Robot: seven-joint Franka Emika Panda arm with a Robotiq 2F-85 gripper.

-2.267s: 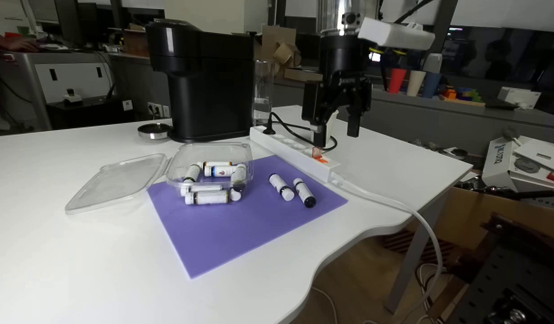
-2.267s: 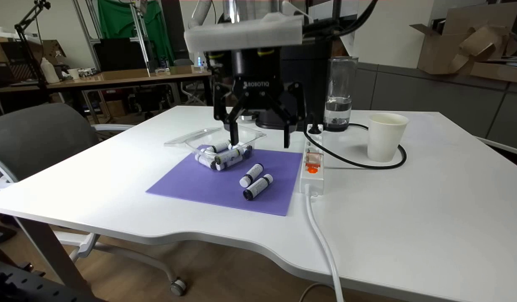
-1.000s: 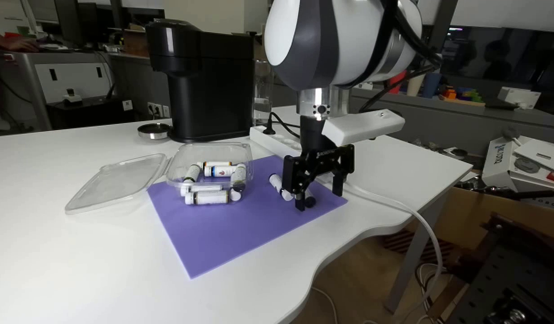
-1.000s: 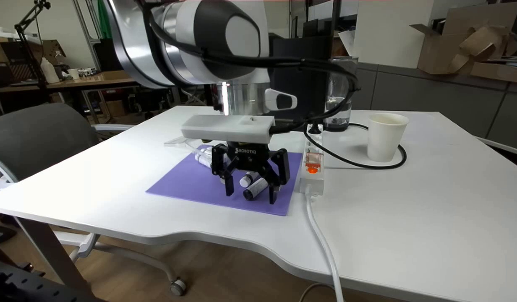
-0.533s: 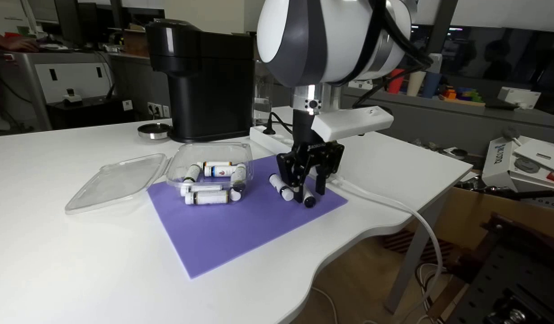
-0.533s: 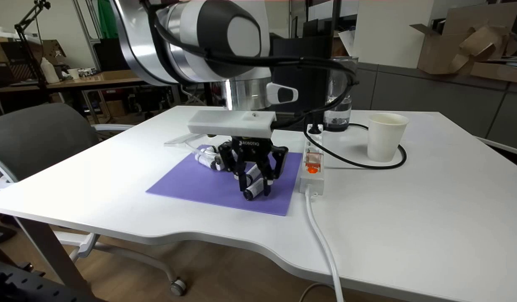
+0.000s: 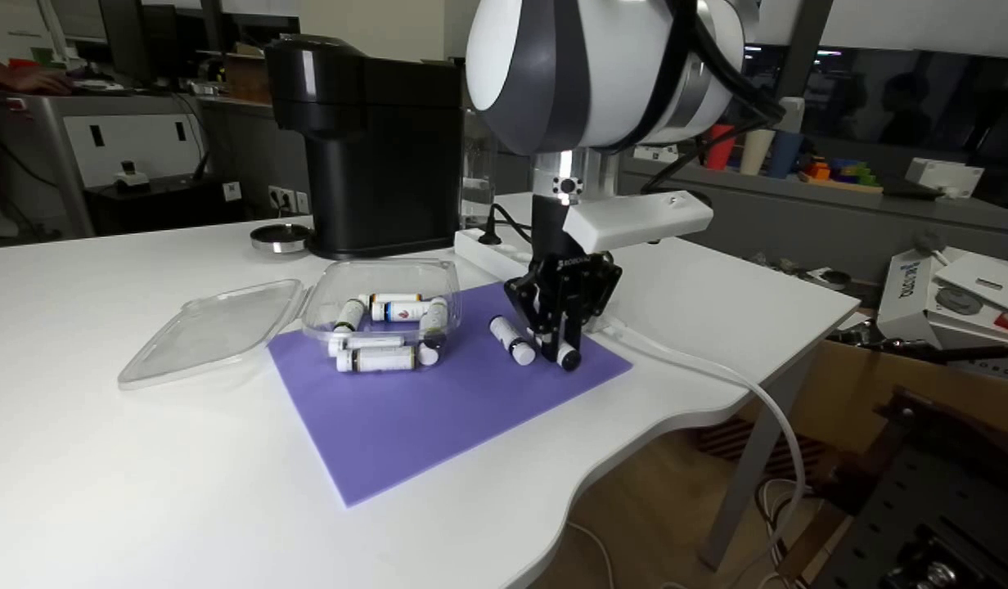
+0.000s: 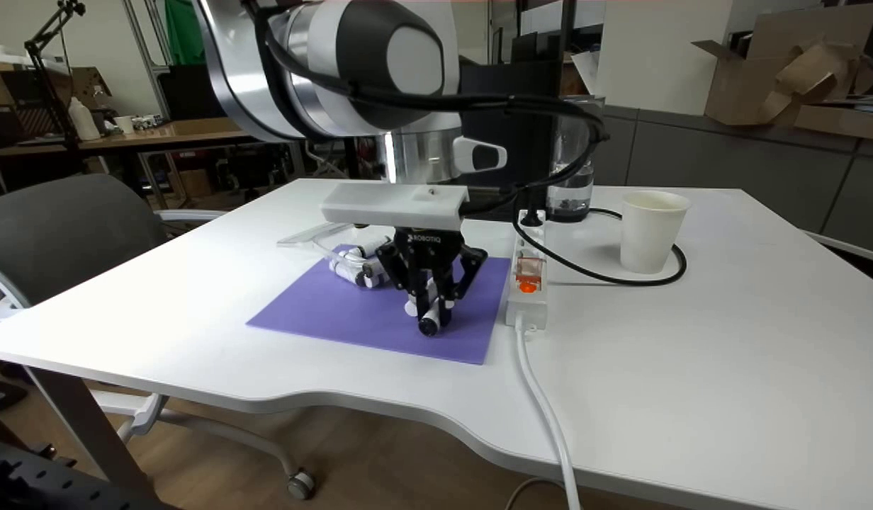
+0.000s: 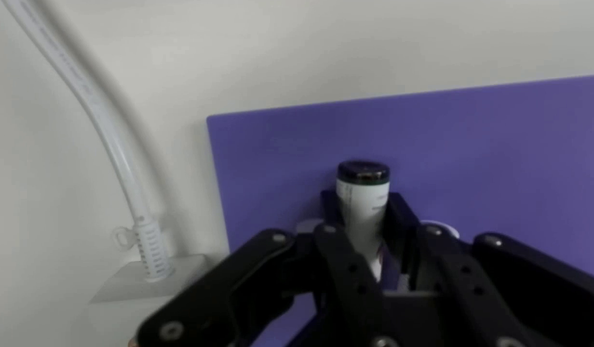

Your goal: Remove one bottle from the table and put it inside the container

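My hand (image 8: 434, 314) is closed round a dark-capped bottle (image 9: 363, 207) near the curved edge of the bench (image 8: 195, 319). The clear container (image 7: 389, 276), holding others, sits farther from it.

In both exterior views the mat (image 7: 414, 433) lies on the surface (image 7: 160, 474): the container (image 7: 381, 280) with bottles (image 7: 401, 311) inside at its rear left, the machine (image 7: 381, 164) behind the mat, the hand (image 7: 563, 345) around another bottle (image 7: 569, 357) over the mat's right part.

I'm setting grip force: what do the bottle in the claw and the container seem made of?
Bottle: smooth printed white surface, plastic or glass beneath unclear; glossy dark cap, perhaps plastic. Container: probably clear glossy plastic; bottles show through it.
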